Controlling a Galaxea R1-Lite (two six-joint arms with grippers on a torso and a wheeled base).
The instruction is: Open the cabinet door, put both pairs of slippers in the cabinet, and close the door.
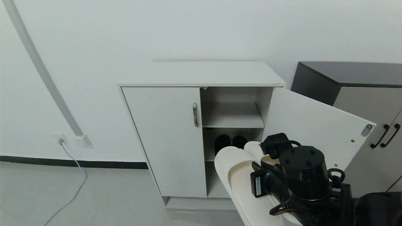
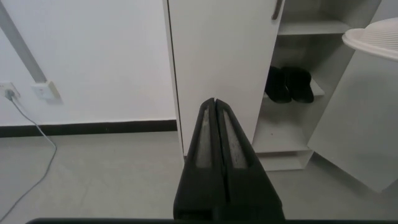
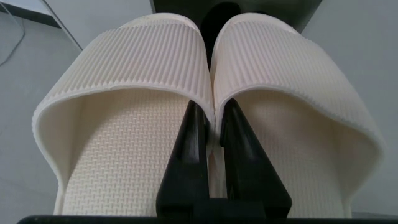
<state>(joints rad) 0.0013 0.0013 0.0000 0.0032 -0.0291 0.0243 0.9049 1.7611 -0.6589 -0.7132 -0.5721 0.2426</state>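
Observation:
A white cabinet (image 1: 201,73) stands against the wall, its right door (image 1: 314,125) swung open and its left door (image 1: 165,138) closed. A pair of black slippers (image 1: 230,142) sits on the middle shelf, also seen as the black slippers (image 2: 289,84) in the left wrist view. My right gripper (image 3: 212,124) is shut on the inner edges of a pair of white slippers (image 3: 211,81), held side by side in front of the open compartment; the white slippers (image 1: 238,175) point toward the cabinet. My left gripper (image 2: 214,124) is shut and empty, low before the closed door.
A dark cabinet (image 1: 351,88) with black handles stands right of the open door. A wall socket (image 1: 59,139) with a grey cable (image 1: 75,185) running over the floor is at the left. The top shelf (image 1: 232,117) and the bottom compartment hold nothing.

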